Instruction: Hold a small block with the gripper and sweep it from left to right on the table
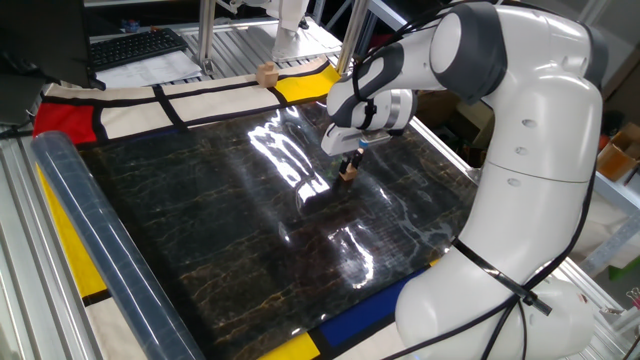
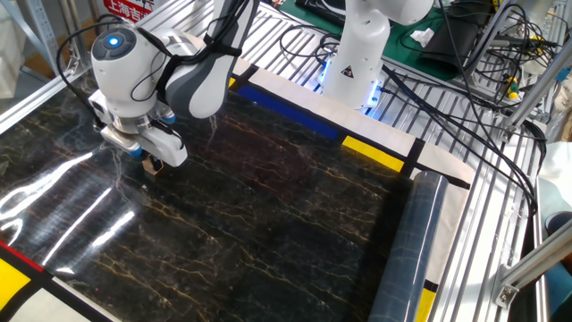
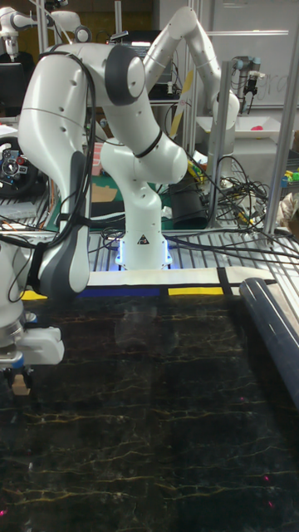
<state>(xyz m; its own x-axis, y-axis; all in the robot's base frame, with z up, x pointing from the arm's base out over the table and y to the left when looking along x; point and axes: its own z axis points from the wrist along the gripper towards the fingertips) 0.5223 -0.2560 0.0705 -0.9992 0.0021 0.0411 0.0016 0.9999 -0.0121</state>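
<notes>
Risk first, read left to right: clear plastic roll (image 1: 95,235) along the left edge, well apart, no obstacle; glare streaks mid-table, possibly masking whether contact with the table (image 1: 200,230) holds. Likely failure: slip or twist of the small block (image 1: 347,172) out of the pinch under too much downward drag, or a lift clear of the surface, sweeping nothing. Gripper (image 1: 347,169) pressed onto the block, held between the fingertips at or just above the glossy sheet, right of centre. Paler cube (image 1: 266,73) far off, on the cloth border.
</notes>
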